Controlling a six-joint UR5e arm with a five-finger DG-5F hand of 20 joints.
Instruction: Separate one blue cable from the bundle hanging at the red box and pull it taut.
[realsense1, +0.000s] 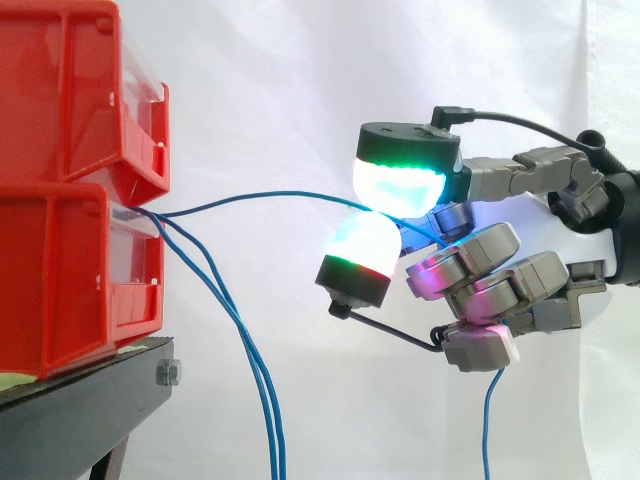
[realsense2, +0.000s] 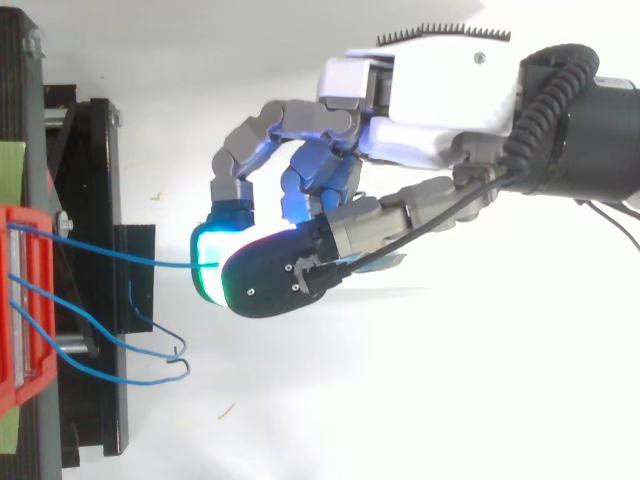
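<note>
Blue cable (realsense1: 262, 197) runs nearly level from red box (realsense1: 70, 280) to the hand (realsense1: 470, 256) pinching it

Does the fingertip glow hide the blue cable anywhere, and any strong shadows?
Side view: the pads glow white where the hand pinches the blue cable, washing out that spot; the white curtain evenly lit, no hard shadows. Top view: the cable vanishes into the cyan-green pad glow.

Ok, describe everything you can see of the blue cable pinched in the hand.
The blue cable is a thin, plastic-looking strand. It leaves the front of the lower red box, runs almost level with a slight bow to the hand, and is pinched between glowing fingertips. Two other blue cables hang apart below it. A blue length hanging under the hand looks like its tail.
</note>
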